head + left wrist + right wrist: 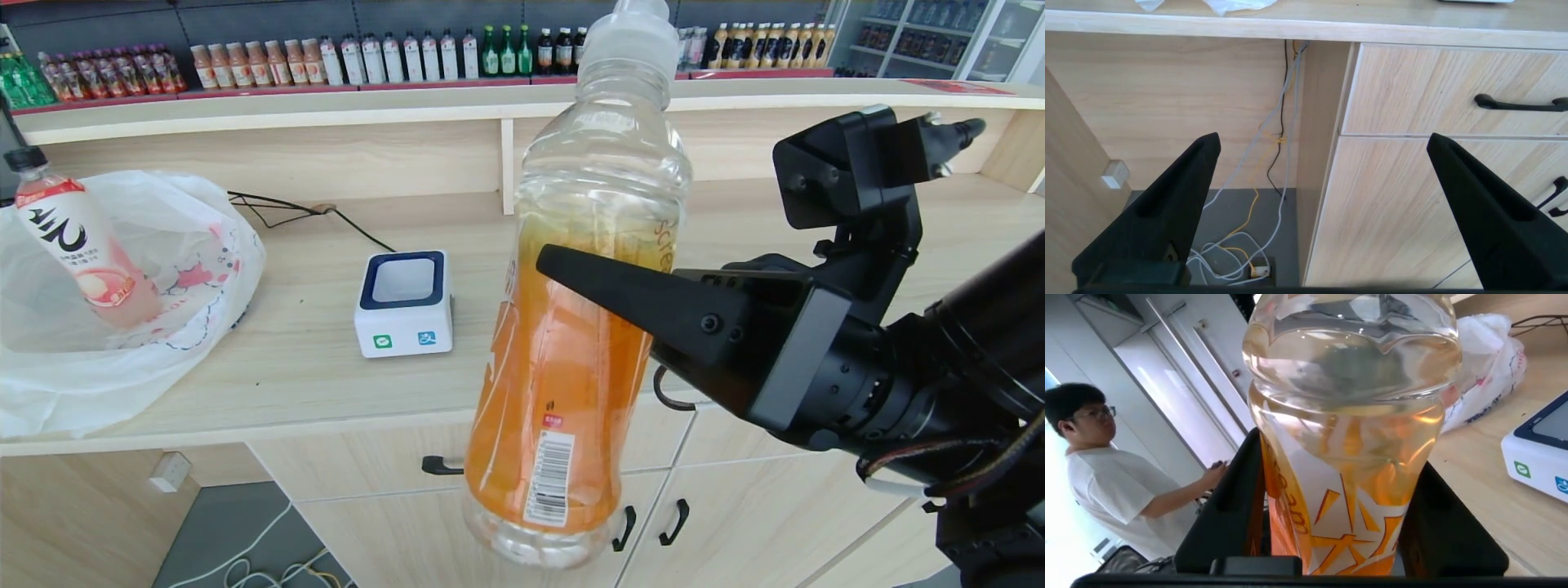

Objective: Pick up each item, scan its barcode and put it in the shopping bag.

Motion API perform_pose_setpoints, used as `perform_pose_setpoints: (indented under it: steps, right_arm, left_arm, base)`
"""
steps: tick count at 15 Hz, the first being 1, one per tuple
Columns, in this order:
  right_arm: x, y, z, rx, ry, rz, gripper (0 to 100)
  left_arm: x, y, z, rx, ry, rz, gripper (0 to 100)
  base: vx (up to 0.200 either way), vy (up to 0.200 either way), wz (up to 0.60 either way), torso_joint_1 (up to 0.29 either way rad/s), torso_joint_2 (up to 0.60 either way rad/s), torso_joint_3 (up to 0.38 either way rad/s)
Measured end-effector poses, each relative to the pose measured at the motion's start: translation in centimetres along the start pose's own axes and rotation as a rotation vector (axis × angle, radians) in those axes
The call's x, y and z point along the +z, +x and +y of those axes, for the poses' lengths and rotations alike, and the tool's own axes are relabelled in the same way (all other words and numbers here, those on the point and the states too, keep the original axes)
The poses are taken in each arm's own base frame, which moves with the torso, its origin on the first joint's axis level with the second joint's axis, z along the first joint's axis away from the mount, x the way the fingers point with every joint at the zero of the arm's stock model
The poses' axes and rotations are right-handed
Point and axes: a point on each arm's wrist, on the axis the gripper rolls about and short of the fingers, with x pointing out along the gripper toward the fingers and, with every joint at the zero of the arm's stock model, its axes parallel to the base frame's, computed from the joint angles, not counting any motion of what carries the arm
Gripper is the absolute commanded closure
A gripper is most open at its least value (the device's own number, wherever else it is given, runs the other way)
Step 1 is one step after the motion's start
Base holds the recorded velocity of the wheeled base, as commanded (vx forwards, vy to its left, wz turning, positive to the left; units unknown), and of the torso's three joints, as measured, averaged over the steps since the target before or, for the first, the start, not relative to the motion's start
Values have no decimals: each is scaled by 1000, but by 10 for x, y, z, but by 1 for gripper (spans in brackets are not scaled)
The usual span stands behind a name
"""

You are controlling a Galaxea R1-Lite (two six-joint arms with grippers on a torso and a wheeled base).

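Right pincer [571,273] pinching bottle [571,367] mid-body, held up right of scanner [404,302]. Barcode [549,478] sits low on bottle, facing away from scanner: I'd tilt it down over scanner window, grip firm. Left pincer [1323,143] spread, below scanner level.

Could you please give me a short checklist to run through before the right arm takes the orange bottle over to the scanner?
1. Grip: the right gripper is shut on the orange bottle, a finger on each side: ok.
2. The barcode faces the head camera, not the scanner: not ok, turn it.
3. The scanner sits on the counter with its window uncovered: ok.
4. The shopping bag lies open with a pink bottle inside: ok; room left, cannot tell.
5. The left gripper is open and low before the cabinet, off the path: ok.
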Motion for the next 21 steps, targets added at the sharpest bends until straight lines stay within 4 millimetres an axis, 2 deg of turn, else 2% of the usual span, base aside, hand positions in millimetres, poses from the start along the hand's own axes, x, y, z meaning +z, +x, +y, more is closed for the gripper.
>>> perform_pose_setpoints:
  steps: [5,8,12,15,17,21]
  right_arm:
    - [0,0,0,-2,-62,-2,100]
    - [-1,-1,-2,-31,-178,-11,100]
    - [-1,-3,-6,-191,-333,-76,100]
    - [3,-9,-10,-440,-506,-104,100]
    - [10,-21,-10,-581,-568,-130,100]
    - [28,-41,-14,-723,-757,-150,100]
  left_arm:
    - [0,0,0,0,0,0,0]
    - [0,0,0,0,0,0,0]
    - [0,0,0,0,0,0,0]
    - [0,0,0,0,0,0,0]
    - [0,0,0,0,0,0,0]
    - [0,0,0,0,0,0,0]
  base:
    - [0,0,0,0,0,0]
    - [0,0,0,0,0,0]
    - [0,0,0,0,0,0]
    - [0,0,0,0,0,0]
    - [0,0,0,0,0,0]
    - [0,0,0,0,0,0]
